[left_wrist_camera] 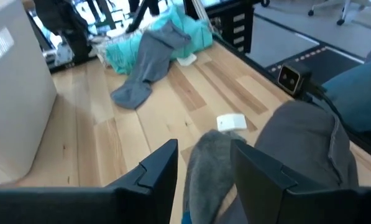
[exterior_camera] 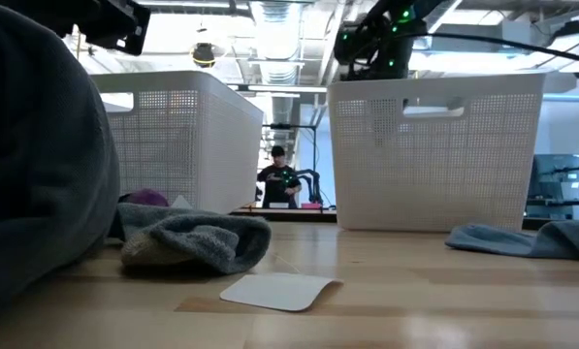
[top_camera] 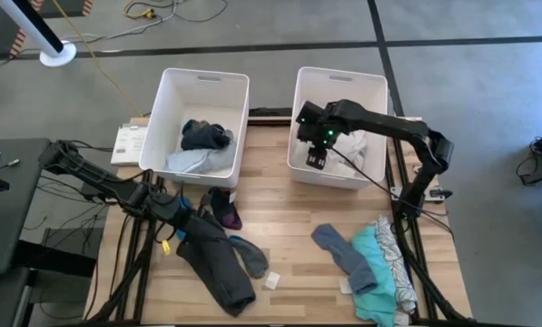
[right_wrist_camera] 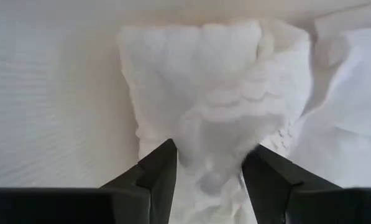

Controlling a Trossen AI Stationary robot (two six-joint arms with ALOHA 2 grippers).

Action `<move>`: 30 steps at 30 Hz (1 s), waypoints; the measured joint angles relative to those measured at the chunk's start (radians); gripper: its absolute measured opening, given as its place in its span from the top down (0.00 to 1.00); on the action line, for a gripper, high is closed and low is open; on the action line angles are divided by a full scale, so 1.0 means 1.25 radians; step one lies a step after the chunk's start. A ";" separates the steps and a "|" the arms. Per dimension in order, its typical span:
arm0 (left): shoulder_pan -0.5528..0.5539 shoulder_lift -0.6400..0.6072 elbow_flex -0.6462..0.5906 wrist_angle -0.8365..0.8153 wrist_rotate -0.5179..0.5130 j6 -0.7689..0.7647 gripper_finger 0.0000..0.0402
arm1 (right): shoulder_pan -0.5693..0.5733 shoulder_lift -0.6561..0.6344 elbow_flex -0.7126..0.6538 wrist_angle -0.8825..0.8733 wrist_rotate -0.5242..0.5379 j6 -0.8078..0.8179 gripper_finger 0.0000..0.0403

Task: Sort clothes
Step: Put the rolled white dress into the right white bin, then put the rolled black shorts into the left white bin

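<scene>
My left gripper (top_camera: 175, 218) (left_wrist_camera: 204, 171) is near the table's left side, part open and empty above a dark grey garment (top_camera: 218, 268) that trails toward the near edge. My right gripper (top_camera: 316, 159) (right_wrist_camera: 207, 171) hangs open over the right white bin (top_camera: 300, 109), pointing down at a crumpled white garment (right_wrist_camera: 216, 93) that lies inside. I cannot tell whether its fingers touch that cloth. The left bin (top_camera: 166, 109) holds dark and pale grey clothes (top_camera: 202, 145). A grey sock (top_camera: 339, 247), a teal garment (top_camera: 372, 268) and a patterned white one (top_camera: 393, 250) lie at the near right. My left gripper holds nothing between its two fingers, which slant down from the table's left side. The grey garment lies below the fingers on the table.
A dark purple piece (top_camera: 223, 211) and a blue-grey sock (top_camera: 251, 257) lie beside the dark grey garment. Small white cards (top_camera: 271, 282) (top_camera: 345, 286) lie near the front edge. Bare wood shows in the middle (top_camera: 289, 218). A person stands in the room beyond the table (exterior_camera: 277, 179).
</scene>
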 joint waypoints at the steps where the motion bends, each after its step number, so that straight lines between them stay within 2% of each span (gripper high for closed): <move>1: 0.000 0.000 0.000 -0.008 0.000 -0.004 0.65 | 0.003 -0.007 0.000 0.002 0.000 0.004 0.54; 11: 0.000 0.000 0.000 -0.032 0.000 -0.023 0.65 | 0.080 -0.013 0.000 0.008 -0.002 0.024 0.55; 18: 0.000 0.000 0.000 -0.102 0.000 -0.009 0.65 | 0.126 -0.013 0.001 -0.011 -0.002 0.056 0.55; 21: 0.000 0.001 0.000 -0.123 0.027 -0.009 0.65 | 0.138 -0.013 0.001 -0.015 -0.002 0.069 0.55; 26: -0.011 0.042 0.000 -0.145 0.072 0.023 0.65 | 0.156 -0.014 0.001 -0.015 -0.002 0.073 0.55; 30: -0.034 0.109 0.000 -0.147 0.073 0.055 0.63 | 0.153 -0.020 0.001 -0.015 -0.001 0.092 0.55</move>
